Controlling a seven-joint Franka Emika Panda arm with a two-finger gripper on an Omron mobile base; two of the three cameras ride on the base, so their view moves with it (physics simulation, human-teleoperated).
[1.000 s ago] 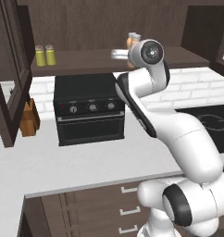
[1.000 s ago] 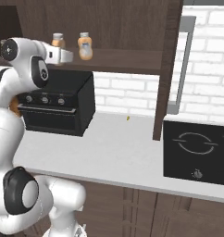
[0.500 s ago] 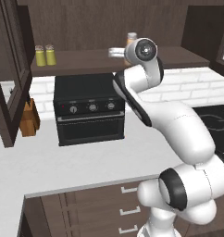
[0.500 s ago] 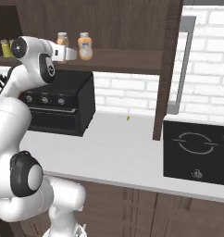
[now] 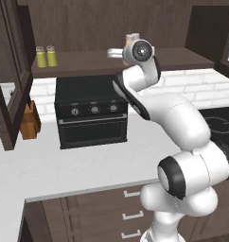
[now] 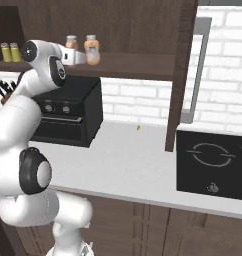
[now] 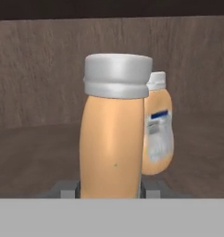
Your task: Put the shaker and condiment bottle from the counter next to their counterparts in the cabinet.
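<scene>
Cabinet (image 6: 143,65) shelf, gripper (image 6: 82,57) clasping condiment bottle (image 7: 113,139), twin bottle (image 7: 156,134) beside

Matt wood cabinet (image 7: 35,69), smooth bottle (image 7: 111,143)

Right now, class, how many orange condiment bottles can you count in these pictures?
2. One condiment bottle is held in the gripper over the cabinet shelf; the second orange bottle stands on the shelf just behind it. Others could be hidden behind the arm.
</scene>
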